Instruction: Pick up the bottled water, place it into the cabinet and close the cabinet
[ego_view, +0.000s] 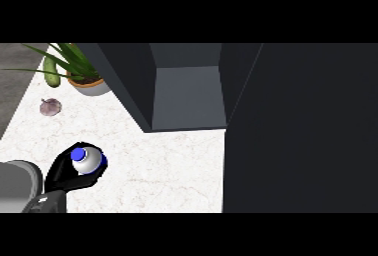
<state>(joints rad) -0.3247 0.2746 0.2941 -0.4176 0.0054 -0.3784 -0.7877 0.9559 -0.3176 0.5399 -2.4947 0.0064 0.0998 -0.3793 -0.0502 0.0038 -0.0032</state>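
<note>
My left hand (65, 172) is wrapped around the water bottle (86, 159). Next I must lift it into the open cabinet (188, 92).

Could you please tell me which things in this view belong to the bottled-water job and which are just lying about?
Part of the job:
- bottled water, blue cap up, held over the counter
- left hand, curled round it
- cabinet, open, dark door standing out at the right

Just lying about:
- potted plant
- cucumber beside it
- garlic on the counter
</note>
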